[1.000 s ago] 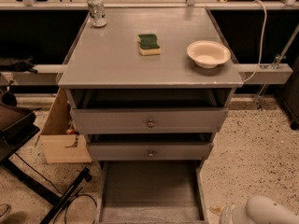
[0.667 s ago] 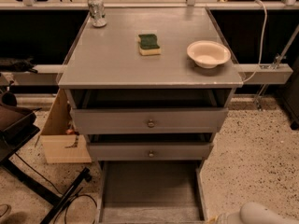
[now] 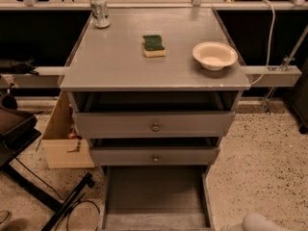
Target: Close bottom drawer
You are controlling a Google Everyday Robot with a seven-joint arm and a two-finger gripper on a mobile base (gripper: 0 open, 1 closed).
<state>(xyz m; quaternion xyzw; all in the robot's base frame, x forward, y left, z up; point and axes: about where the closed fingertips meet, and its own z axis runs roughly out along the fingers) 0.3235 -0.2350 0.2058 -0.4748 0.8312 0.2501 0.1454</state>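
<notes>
In the camera view the bottom drawer [image 3: 155, 196] stands pulled far out beneath the two upper drawers [image 3: 154, 124], its long grey tray running to the lower edge, while only a pale rounded part of the arm [image 3: 257, 222] shows at lower right, the gripper out of frame, so I cannot tell whether it is released or clenched.

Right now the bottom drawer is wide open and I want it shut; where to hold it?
Hold the bottom drawer by its front wall, coming from the near side and pushing toward the cabinet: it sticks straight out. Knob and gripper are out of view.
</notes>
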